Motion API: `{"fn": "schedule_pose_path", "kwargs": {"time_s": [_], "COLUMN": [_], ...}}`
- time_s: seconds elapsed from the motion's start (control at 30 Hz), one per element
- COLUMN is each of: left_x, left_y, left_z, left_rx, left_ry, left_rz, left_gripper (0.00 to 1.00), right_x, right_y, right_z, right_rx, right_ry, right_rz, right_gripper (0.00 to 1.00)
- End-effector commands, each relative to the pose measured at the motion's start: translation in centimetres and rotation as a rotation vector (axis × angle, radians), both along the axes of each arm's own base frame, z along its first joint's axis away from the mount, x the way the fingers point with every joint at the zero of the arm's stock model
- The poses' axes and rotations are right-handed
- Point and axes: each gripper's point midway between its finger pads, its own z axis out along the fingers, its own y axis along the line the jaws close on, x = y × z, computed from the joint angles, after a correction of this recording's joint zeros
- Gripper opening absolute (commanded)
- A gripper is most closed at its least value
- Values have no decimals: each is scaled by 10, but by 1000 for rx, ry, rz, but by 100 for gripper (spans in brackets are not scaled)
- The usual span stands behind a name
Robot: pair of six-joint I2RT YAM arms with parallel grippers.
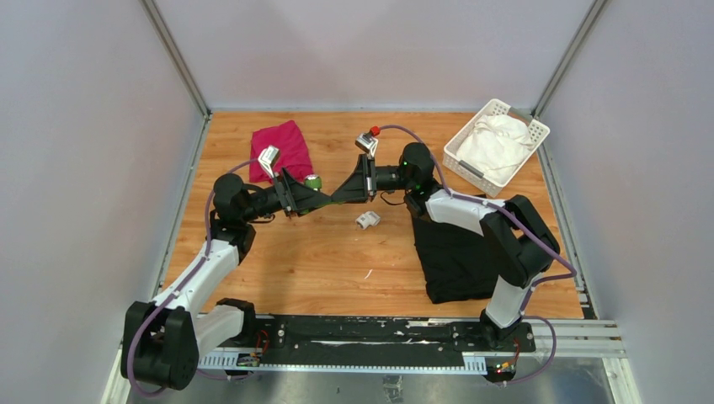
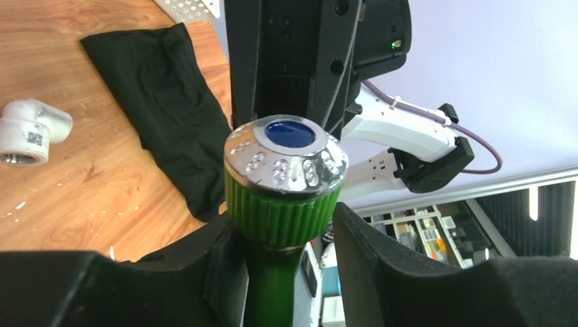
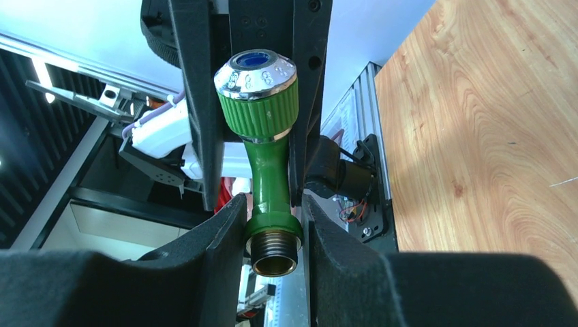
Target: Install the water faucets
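Green tap (image 3: 271, 170) pinched at threaded end by right fingers (image 3: 219, 235); left fingers (image 2: 385, 262) spread, flanking knob (image 2: 286, 174).

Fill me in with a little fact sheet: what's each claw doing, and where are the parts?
Right gripper: shut on the green tap near its threaded end, above the table
Left gripper: jaws flank the knob; grip unclear
White fitting: lying on the table, untouched
Cloths: black cloth under the right arm, red cloth at back left

Wooden table (image 1: 320, 269): fitting (image 1: 367, 220), basket (image 1: 471, 168), cloths (image 1: 282, 145)
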Motion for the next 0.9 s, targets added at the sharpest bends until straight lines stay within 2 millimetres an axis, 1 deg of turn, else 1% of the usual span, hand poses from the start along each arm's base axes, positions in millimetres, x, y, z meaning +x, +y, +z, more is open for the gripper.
{"fn": "schedule_pose_path", "kwargs": {"time_s": [0.0,0.1,0.2,0.27,0.33,0.37,0.5,0.53,0.57,0.6,0.63,0.67,0.7,0.73,0.8,0.87], "left_x": [-7,-7,-8,-8,-7,-7,-6,-5,-3,-2,-1,1,1,2,3,5], "left_y": [-2,-2,-2,-2,-2,-2,-1,-1,0,0,1,1,2,3,4,5], "left_z": [11,11,10,10,10,10,8,7,5,3,1,-1,-2,-3,-5,-7], "left_rx": [-7,-8,-8,-8,-8,-9,-9,-9,-6,-1,4,8,10,11,15,18], "left_ry": [-65,-65,-61,-62,-58,-57,-49,-47,-43,-39,-36,-32,-30,-27,-25,-22], "left_rz": [-27,-27,-27,-27,-27,-27,-16,-10,1,11,21,29,33,39,47,53], "left_gripper": [47,41,30,18,2,0,0,0,0,0,0,0,0,0,0,0], "right_x": [-2,-3,-3,-2,-2,-1,-1,1,6,8,12,16,25,31,40,48], "right_y": [-1,-1,-1,-1,0,0,-2,-4,-7,-10,-16,-22,-32,-41,-60,-78], "right_z": [-8,-10,-10,-10,-10,-10,-8,-7,-6,-5,-5,-5,-8,-10,-15,-23], "right_rx": [-15,-17,-17,-17,-18,-17,-14,-14,-14,-16,-22,-32,-55,-81,-147,-238], "right_ry": [3,9,8,10,11,10,3,5,4,4,2,-5,-1,-9,-31,-61], "right_rz": [16,16,17,15,16,15,16,12,-3,-17,-42,-68,-112,-148,-219,-294], "right_gripper": [0,0,0,0,0,0,0,2,19,38,51,59,66,70,76,77]}}
